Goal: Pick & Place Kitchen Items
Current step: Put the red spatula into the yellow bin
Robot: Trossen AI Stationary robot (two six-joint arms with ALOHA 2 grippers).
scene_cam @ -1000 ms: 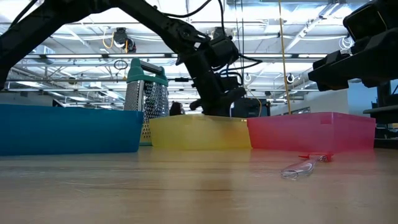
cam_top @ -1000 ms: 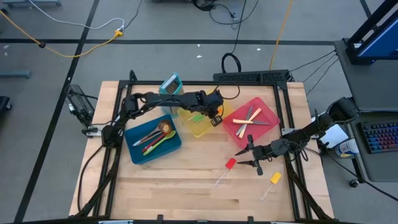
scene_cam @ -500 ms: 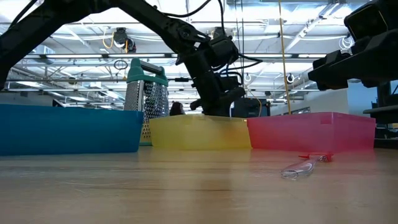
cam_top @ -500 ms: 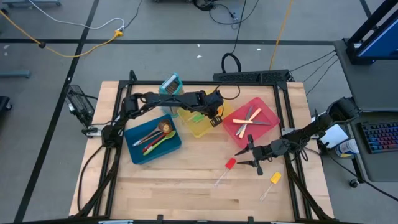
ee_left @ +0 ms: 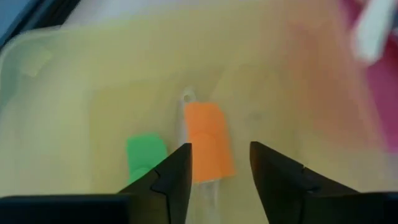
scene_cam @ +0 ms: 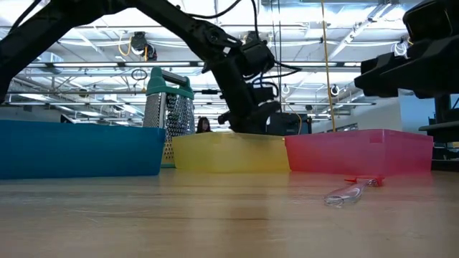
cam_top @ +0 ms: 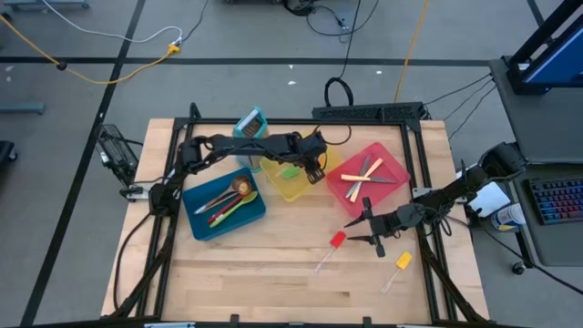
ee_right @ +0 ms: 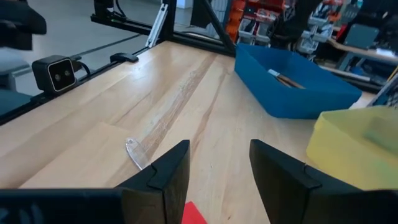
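- Left end effector (ee_left: 214, 177) hangs open inside the yellow bin (cam_top: 290, 187), orange-headed spatula (ee_left: 208, 149) lying free below.
- Right end effector (ee_right: 214, 180) waits open above the tabletop (cam_top: 273, 264).

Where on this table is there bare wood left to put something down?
The widest bare stretch is the near-left corner of the table, below the blue bin and left of the red spatula. The far side is crowded: grater, yellow bin, red bin, with the left gripper over the yellow bin. The right gripper hovers above the red spatula.
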